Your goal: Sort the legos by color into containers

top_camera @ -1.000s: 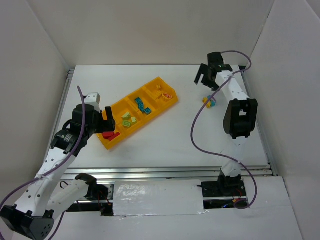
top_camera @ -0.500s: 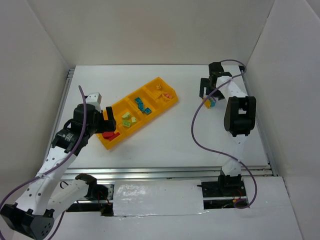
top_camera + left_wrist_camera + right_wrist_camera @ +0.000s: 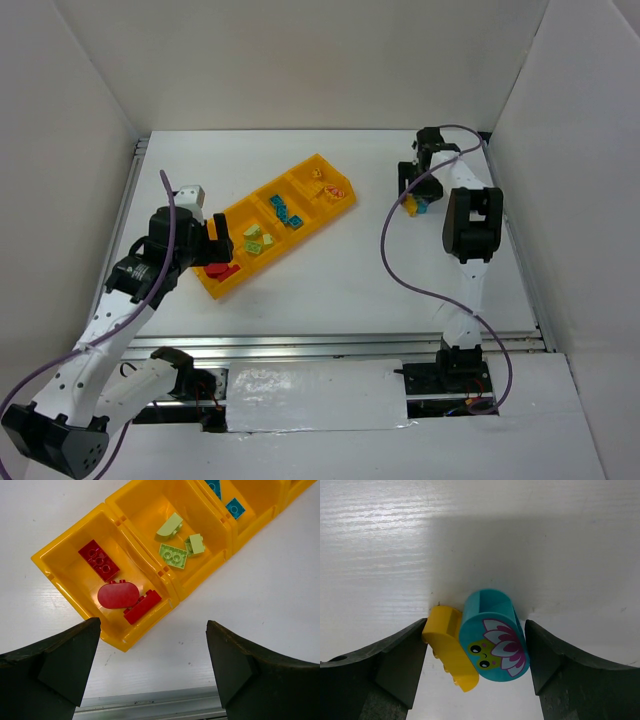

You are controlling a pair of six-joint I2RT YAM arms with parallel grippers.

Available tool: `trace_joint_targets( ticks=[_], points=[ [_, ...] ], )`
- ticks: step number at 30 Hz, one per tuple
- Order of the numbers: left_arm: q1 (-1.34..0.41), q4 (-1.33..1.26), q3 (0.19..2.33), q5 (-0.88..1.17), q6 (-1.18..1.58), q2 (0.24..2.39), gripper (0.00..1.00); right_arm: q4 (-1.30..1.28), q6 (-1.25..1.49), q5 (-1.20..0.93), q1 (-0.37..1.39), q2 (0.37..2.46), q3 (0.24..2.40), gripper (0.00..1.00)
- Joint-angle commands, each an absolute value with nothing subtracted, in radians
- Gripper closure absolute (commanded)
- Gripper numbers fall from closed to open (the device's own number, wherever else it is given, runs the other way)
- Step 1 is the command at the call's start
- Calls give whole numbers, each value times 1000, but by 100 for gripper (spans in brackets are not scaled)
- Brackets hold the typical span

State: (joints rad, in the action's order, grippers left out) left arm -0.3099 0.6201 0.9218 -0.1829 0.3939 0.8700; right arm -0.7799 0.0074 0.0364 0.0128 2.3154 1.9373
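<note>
The orange-yellow tray [image 3: 318,159] lies diagonally at centre left, with four compartments in a row. In the left wrist view its end compartment [image 3: 60,562] holds three red legos [image 3: 118,594]. The adjoining one holds yellow-green legos [image 3: 173,555], and teal ones [image 3: 235,507] lie beyond. My left gripper [image 3: 152,665] is open and empty, just off the tray's red end [image 3: 218,246]. My right gripper [image 3: 475,626] is partly closed and low over the table [image 3: 413,193]. It straddles a teal round lego with a frog picture [image 3: 492,642] and an orange-yellow lego [image 3: 449,647] that touch each other.
White walls close the table at the left, back and right. A metal rail [image 3: 165,705] runs along the near table edge. The right arm's purple cable [image 3: 388,262] loops over the table right of centre.
My right gripper has come nearer and lower, from behind the two loose legos to straddling them. The left arm has barely moved.
</note>
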Motion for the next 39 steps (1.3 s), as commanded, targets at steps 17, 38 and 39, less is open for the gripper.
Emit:
trace_joint_targets(
  ticks=[17, 38, 39],
  points=[
    [-295, 347, 822, 269, 613, 868, 0, -476, 418, 123, 497, 1583, 1344, 86],
    [-486, -416, 580, 505, 743, 946, 4, -499, 894, 426, 920, 1473, 1439, 98],
    [-485, -422, 575, 489, 744, 945, 6, -494, 894, 436, 934, 1456, 1437, 98]
  ],
)
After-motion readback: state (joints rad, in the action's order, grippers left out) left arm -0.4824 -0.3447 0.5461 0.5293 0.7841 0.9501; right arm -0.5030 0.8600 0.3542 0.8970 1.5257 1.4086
